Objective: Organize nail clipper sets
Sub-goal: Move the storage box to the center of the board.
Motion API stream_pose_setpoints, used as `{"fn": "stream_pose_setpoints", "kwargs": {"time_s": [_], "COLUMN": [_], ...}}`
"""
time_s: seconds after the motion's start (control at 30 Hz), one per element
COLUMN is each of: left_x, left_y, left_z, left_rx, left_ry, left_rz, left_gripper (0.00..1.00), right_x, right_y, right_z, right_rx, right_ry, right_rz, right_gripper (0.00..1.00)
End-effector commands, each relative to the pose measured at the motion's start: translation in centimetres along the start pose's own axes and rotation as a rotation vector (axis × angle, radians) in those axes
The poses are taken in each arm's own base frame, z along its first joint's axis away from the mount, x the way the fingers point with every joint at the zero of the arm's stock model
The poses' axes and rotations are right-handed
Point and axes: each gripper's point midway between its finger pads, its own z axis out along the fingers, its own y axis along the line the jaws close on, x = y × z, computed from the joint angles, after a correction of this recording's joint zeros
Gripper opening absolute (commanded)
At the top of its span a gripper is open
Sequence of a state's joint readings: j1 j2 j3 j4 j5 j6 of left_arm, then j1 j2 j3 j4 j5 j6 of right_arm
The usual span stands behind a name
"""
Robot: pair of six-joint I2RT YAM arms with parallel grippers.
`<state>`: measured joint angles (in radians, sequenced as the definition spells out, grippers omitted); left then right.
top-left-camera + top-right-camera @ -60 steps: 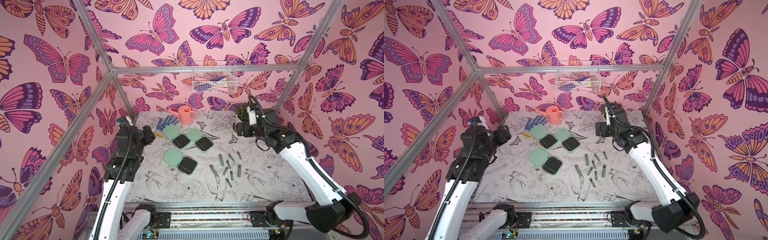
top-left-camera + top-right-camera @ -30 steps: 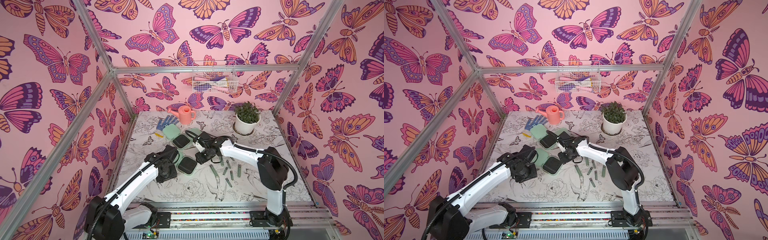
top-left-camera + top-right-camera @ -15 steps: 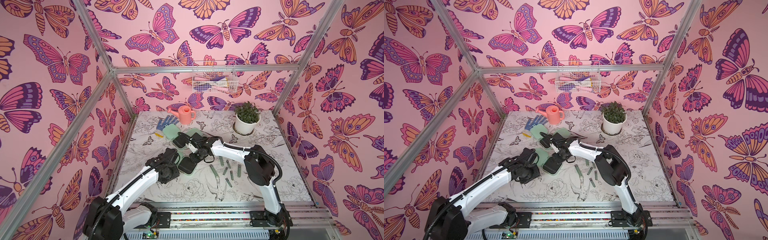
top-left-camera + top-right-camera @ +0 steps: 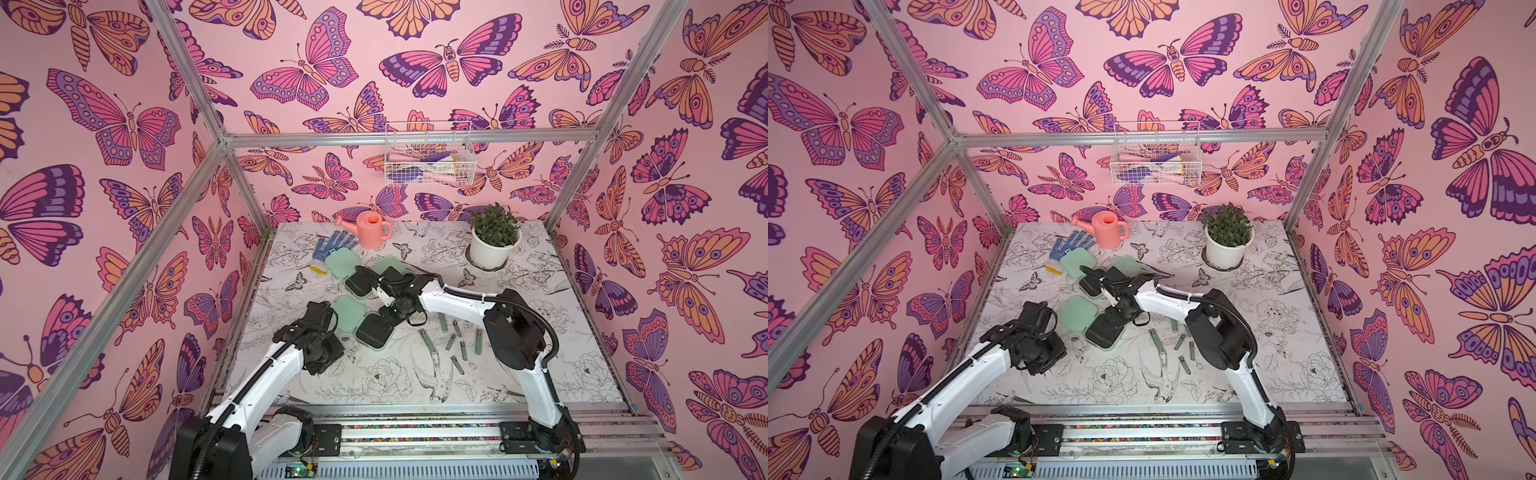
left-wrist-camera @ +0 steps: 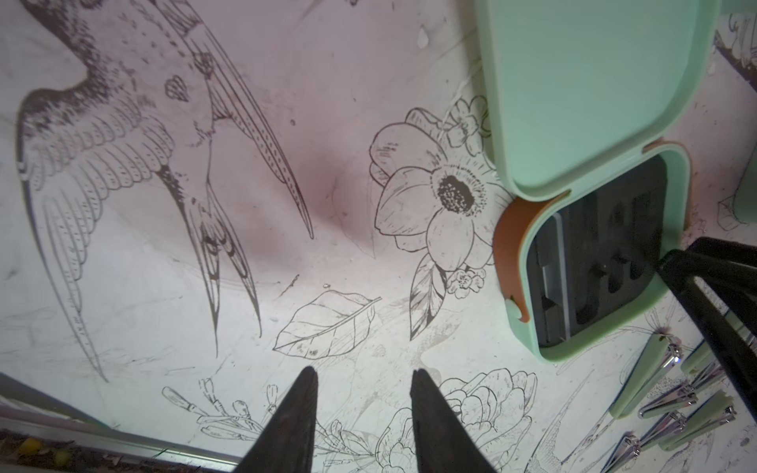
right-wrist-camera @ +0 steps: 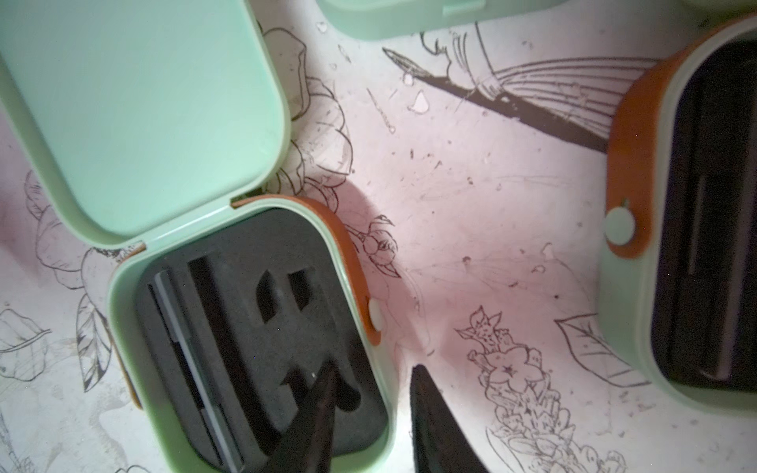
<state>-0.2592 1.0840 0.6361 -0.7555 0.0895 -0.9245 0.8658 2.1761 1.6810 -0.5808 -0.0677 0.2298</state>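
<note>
Cases (image 4: pixel 348 313) lie open, trays (image 6: pixel 262 327) nearly bare (clippers (image 4: pixel 428 341) loose beside); right hand (image 6: pixel 372 370) gapes astride one wall (image 6: pixel 387 409), left hand (image 5: pixel 362 372) part-open, empty.

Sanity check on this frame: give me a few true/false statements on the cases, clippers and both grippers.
1. The near case lies open. True.
2. The left gripper holds a clipper. False: its jaws are apart with nothing between them, above bare table.
3. The right gripper straddles the near case's wall, with one finger in the black tray. True.
4. Every clipper is stowed in a case. False: several loose clippers lie on the table.
</note>
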Motion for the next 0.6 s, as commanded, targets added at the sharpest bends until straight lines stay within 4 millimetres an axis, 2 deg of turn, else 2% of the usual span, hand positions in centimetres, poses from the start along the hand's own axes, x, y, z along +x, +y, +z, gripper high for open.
{"fn": "stream_pose_setpoints", "kwargs": {"time_s": [0.0,0.2,0.4,0.57], "left_x": [0.8,0.5,0.5,0.4], "left_y": [0.3,-0.1,-0.2,-0.3], "left_z": [0.4,0.1,-0.1,-0.2], "left_rx": [-0.008,0.010,0.021,0.026], "left_ry": [0.048,0.035,0.027,0.021], "left_rz": [-0.052,-0.036,-0.026,-0.016], "left_gripper": [0.41,0.40,0.39,0.38], "right_x": [-0.6,-1.0,-0.3,0.1], "right_y": [-0.3,-0.4,-0.8,-0.8], "right_z": [0.6,0.9,1.5,1.6], "right_rx": [0.023,0.036,0.050,0.050], "right_ry": [0.000,0.004,0.027,0.037], "right_rz": [-0.018,-0.025,-0.024,-0.023], "right_gripper": [0.30,0.24,0.21,0.12]}}
